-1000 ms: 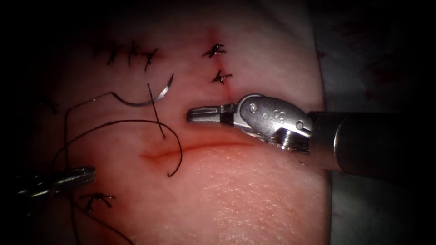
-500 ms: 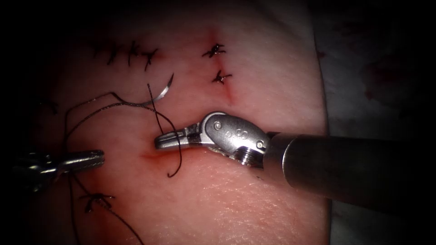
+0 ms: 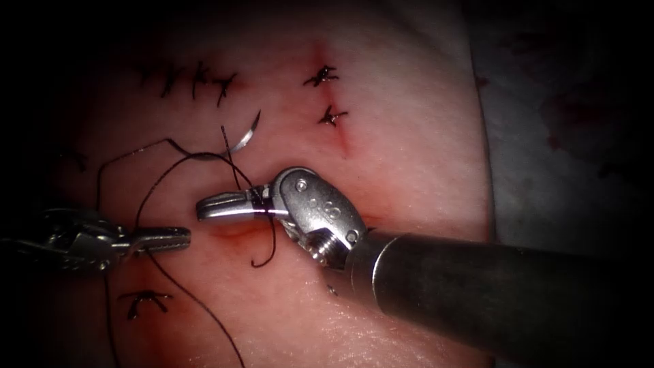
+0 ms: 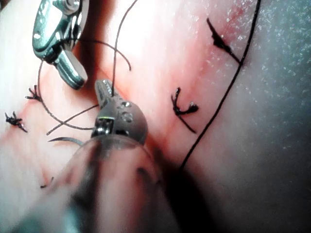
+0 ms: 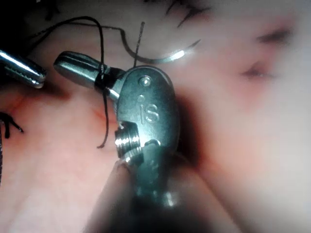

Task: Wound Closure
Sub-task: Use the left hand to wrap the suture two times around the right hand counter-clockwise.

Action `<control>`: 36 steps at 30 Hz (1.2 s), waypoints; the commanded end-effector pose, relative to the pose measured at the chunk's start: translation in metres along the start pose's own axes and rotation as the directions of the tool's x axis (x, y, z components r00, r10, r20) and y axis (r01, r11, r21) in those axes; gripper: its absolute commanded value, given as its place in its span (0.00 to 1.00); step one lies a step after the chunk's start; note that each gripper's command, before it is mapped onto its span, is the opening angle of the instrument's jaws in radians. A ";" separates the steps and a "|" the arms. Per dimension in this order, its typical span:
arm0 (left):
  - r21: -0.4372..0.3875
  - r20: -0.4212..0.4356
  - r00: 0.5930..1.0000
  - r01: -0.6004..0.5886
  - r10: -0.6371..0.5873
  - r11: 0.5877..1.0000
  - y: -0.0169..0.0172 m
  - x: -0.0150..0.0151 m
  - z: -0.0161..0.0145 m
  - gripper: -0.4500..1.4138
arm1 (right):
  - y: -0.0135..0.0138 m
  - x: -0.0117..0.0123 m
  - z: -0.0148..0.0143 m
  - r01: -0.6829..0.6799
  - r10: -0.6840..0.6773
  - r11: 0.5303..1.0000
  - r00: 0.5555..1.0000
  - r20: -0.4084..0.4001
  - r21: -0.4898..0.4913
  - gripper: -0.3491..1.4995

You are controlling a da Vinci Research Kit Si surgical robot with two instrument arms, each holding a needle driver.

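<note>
Thread (image 3: 153, 204) runs through the left tool (image 3: 167, 238), jaws shut on it. Right tool (image 3: 225, 206), jaws closed, wrapped by thread, lies nearer the free needle (image 3: 244, 138), over the cut (image 3: 235, 232).

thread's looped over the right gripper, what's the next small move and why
Probably open the right gripper and reach for the free end just below the cut. The thread lies looped over its shut, empty jaws, the left gripper holds the long strand, and the needle lies loose on the tissue.
</note>
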 end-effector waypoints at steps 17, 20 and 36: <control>-0.113 -0.008 1.000 -0.029 0.028 0.993 0.0012 0.0007 0.0065 0.00 | -0.0016 0.0013 0.0040 -0.071 0.056 0.930 0.997 -0.052 -0.360 0.59; -0.113 -0.011 1.000 -0.029 0.028 0.993 0.0012 0.0015 0.0062 0.00 | -0.0013 0.0011 0.0044 -0.052 0.062 0.902 0.998 0.010 -0.428 0.86; -0.067 -0.012 0.986 -0.168 0.167 0.984 -0.0005 0.0055 0.0037 0.00 | -0.0004 -0.0005 0.0041 0.030 0.117 0.896 0.946 0.301 -0.443 0.55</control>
